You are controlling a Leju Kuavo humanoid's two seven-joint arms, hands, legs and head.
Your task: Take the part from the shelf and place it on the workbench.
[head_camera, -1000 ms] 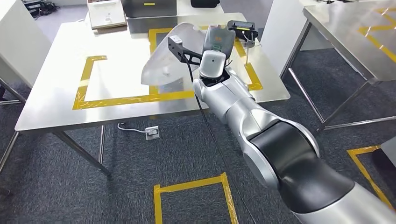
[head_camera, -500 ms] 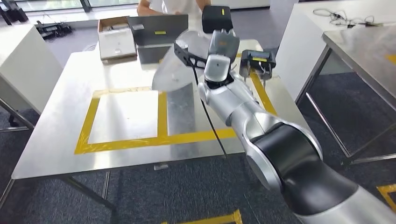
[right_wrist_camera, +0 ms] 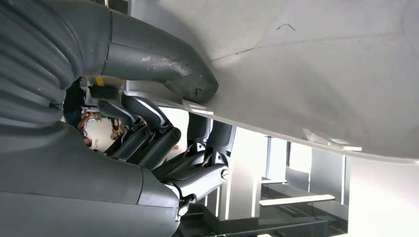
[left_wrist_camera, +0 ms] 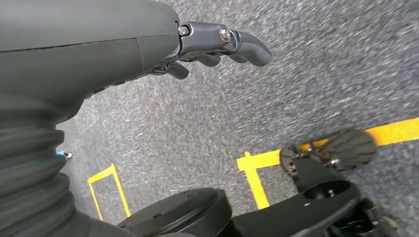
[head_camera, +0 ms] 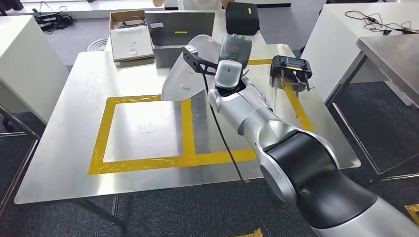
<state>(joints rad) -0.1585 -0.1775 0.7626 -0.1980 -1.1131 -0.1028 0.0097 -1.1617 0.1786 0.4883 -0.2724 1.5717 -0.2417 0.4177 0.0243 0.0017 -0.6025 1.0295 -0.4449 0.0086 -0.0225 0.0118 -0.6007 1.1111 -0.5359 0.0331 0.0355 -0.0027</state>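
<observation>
Change: whole view has shifted since a second ago as the camera moved nearer the workbench (head_camera: 74, 148); the part stays clamped in the right hand.
Right hand (right_wrist_camera: 163, 123): thumb on top and dark fingers beneath, clamped on the part's edge.
Part (head_camera: 185, 74): pale curved shell, held above the workbench, over the far side of its yellow tape square (head_camera: 143, 160).
Left hand (left_wrist_camera: 217, 44): fingers loosely curled, holding nothing, above grey carpet.

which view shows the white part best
The head view: the curved white part shows nearly whole, held by the right hand above the workbench. The right wrist view gives just a close-up of its underside against the thumb. The left wrist view faces the floor.
</observation>
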